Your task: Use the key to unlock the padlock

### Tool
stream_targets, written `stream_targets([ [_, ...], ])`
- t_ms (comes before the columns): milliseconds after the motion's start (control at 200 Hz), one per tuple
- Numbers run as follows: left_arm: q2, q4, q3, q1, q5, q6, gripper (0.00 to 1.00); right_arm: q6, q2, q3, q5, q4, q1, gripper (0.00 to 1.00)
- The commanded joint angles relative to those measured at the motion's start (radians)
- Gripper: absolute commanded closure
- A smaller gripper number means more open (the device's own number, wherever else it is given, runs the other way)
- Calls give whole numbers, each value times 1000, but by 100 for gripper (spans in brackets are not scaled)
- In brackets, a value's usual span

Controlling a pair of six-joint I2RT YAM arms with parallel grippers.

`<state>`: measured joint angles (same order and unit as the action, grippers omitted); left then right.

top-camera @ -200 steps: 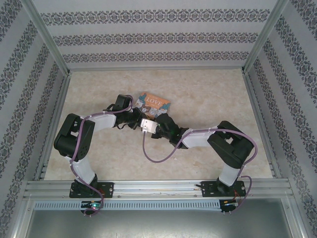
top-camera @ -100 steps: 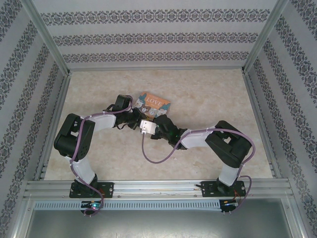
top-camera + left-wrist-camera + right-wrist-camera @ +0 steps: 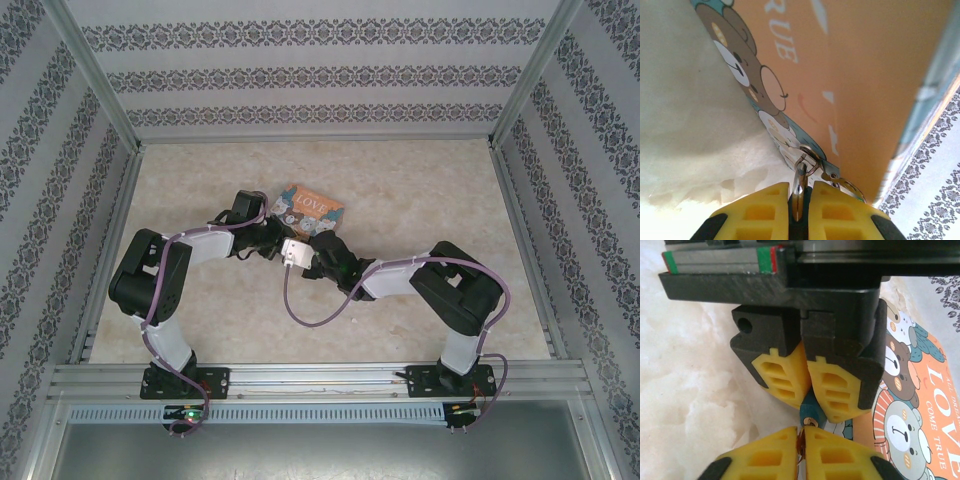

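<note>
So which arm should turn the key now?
Right, probably. The right gripper pinches what looks like the key against the padlock, which the left gripper holds.

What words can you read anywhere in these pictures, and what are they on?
"LOVE": big white letters on the tin, readable in the top and right wrist views.
"COME TRUE": smaller, beside it on the tin.
"ALL DREAM": tiny line on the tin, cut off at the frame edge and barely legible.
"RUE": left wrist view, a cropped word on the tin.
</note>
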<state>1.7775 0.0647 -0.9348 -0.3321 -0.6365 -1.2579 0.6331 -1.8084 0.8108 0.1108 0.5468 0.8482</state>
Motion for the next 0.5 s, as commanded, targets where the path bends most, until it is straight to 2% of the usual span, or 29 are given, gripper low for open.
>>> stream_targets([
  [0,-18,29,17,-18,-88,-25,100,-21,-16,-1,27,50,-8,85],
  [220,-17,54,29,-19,-71,-45,100,11,10,-48,50,48,-3,84],
  [495,-18,57,24,-18,-81,-41,100,-40,15,-43,59,54,-5,99],
])
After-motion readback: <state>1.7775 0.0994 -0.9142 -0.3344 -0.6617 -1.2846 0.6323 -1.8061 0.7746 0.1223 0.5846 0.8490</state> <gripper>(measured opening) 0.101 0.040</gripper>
